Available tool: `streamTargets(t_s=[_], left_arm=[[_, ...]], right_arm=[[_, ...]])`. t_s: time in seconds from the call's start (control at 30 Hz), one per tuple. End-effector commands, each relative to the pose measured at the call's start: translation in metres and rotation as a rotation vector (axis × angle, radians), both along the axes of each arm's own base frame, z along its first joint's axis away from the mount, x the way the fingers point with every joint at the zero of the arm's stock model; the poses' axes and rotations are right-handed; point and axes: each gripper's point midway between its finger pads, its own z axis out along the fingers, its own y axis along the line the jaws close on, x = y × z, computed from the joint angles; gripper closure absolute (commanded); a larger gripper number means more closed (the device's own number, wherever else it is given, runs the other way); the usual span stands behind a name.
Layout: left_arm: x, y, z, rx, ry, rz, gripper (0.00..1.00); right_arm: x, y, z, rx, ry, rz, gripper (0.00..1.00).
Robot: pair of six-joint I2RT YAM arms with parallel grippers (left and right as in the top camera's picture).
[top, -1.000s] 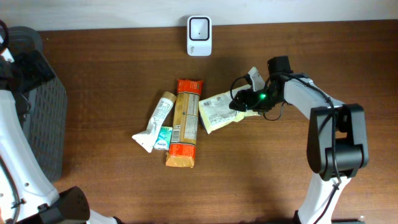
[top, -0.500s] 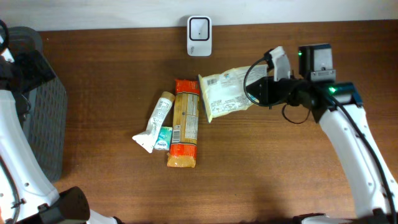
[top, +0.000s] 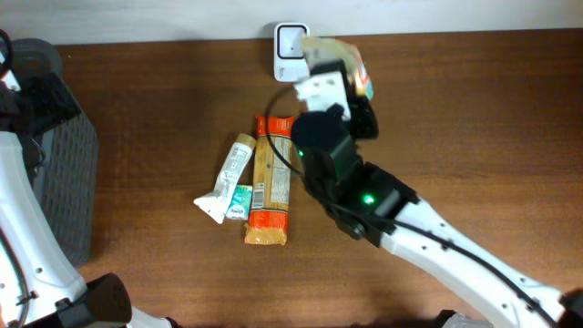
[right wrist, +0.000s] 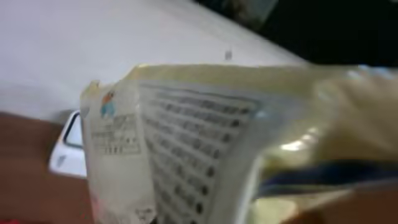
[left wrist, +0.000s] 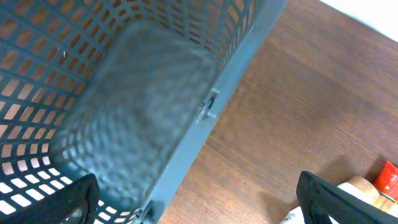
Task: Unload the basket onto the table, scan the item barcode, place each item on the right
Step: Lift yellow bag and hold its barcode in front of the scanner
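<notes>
The pouch [top: 339,53] is held off the desk [top: 455,109] by the right end effector [top: 341,78], whose jaws are closed narrowly on it; it is raised at the far edge of the desk, just beside the white scanner [top: 290,41], which stands against the back wall; from above the pouch is seen overlapping the scanner's right side. In the right wrist view the pouch [right wrist: 205,143] fills most of the picture, pale yellow with rows of small print on the face turned to the camera, and the scanner [right wrist: 67,149] is seen behind its left edge; the picture is blurred, so a barcode cannot be made out.

On the desk, left of the right arm, a red-and-tan packet [top: 271,178] is laid lengthwise; a tube [top: 230,173] lies just beside it on the left, with a small green sachet [top: 240,200] between their lower ends.

The left end effector [left wrist: 196,190] is held above the grey mesh basket [left wrist: 124,106] at the desk's left end; its jaws are spread wide and nothing is gripped.
</notes>
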Motion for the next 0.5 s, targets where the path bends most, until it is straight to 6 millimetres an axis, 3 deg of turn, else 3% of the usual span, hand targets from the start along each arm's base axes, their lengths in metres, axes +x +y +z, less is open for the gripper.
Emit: streamTargets(t_s=[0.0,0.03,0.17,0.27,0.37,0.47], left_arm=[[-0.002,0.001,0.005,0.015,-0.007,-0.008,0.01],[-0.002,0.001,0.005,0.014,-0.007,-0.008,0.01],[-0.002,0.001,0.005,0.015,-0.006,-0.008,0.01],[-0.002,0.002,0.005,0.015,-0.007,-0.007,0.01],[-0.002,0.002,0.005,0.015,-0.007,-0.007,0.01],[-0.002,0.001,0.005,0.015,-0.006,-0.008,0.01]], right_arm=[[0.017,0.02,0.021,-0.378,-0.018,0.04,0.96],[0.023,0.028,0.023,-0.439,-0.033,0.052,0.96],[0.045,0.065,-0.006,-0.687,-0.002,0.197,0.96],[0.083,0.076,-0.022,-0.911,-0.063,0.222,0.96],[0.11,0.075,-0.032,-0.978,-0.131,0.277,0.96],[0.139,0.062,-0.033,-0.968,-0.211,0.282,0.96]])
